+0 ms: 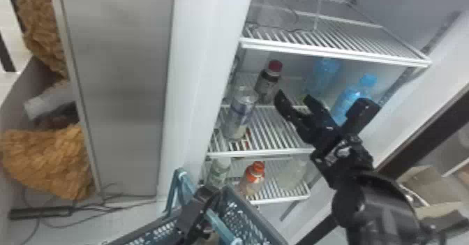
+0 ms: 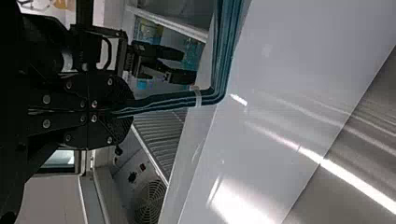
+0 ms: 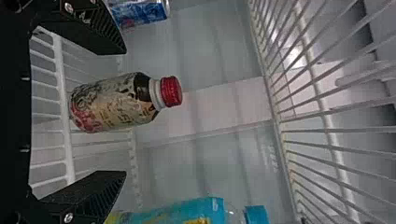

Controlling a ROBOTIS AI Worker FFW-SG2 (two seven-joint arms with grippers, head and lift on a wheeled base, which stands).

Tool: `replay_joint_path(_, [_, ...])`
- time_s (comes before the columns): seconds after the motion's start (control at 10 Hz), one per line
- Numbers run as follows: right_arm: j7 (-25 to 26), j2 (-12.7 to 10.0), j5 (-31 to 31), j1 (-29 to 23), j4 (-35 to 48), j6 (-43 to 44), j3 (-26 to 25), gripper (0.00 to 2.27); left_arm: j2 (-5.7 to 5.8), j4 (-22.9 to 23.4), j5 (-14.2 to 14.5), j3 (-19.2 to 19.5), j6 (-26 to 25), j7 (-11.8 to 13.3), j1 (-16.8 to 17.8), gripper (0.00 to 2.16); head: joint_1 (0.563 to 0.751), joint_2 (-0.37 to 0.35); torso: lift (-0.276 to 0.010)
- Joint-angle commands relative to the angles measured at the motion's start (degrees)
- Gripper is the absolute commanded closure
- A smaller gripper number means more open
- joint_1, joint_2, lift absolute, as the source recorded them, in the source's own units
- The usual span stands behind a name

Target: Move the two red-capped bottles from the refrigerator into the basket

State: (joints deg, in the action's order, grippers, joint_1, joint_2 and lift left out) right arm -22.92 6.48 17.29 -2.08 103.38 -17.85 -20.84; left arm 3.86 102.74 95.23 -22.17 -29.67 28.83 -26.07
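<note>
My right gripper [image 1: 293, 97] is open at the middle refrigerator shelf, in front of a dark bottle with a red cap [image 1: 267, 82]. From the right wrist, this bottle [image 3: 114, 102] stands between the spread fingers of the right gripper [image 3: 123, 112], farther in and apart from both. An orange-red-capped bottle [image 1: 254, 178] stands on the lower shelf. At the bottom centre, my left gripper [image 1: 206, 200] holds the teal basket [image 1: 244, 214] by its handle. The left wrist view has the left gripper [image 2: 128, 112] shut on the handle [image 2: 226, 51]. Something brownish, partly hidden, is in the basket.
A tall can [image 1: 239, 113] stands left of the right gripper, and a blue bottle [image 1: 349, 97] is close on its right. The wire shelf above [image 1: 335, 50] overhangs the space. A pale green bottle [image 1: 219, 171] is on the lower shelf.
</note>
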Motion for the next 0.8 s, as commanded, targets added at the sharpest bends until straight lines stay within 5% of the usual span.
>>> replay_joint_path(0.0, [0.5, 0.29, -1.06, 2.09, -2.49, 0.14, 0.96, 0.09, 0.0, -0.02, 0.06, 0.0, 0.0, 0.0, 0.06, 1.2, 0.695, -0.35, 0.0])
replay_joint_path(0.7, [1.73, 1.87, -4.49, 11.09, -12.61, -0.14, 6.22, 0.09, 0.18, -0.02, 0.29, 0.0, 0.28, 0.0, -0.08, 1.2, 0.695, -0.35, 0.0])
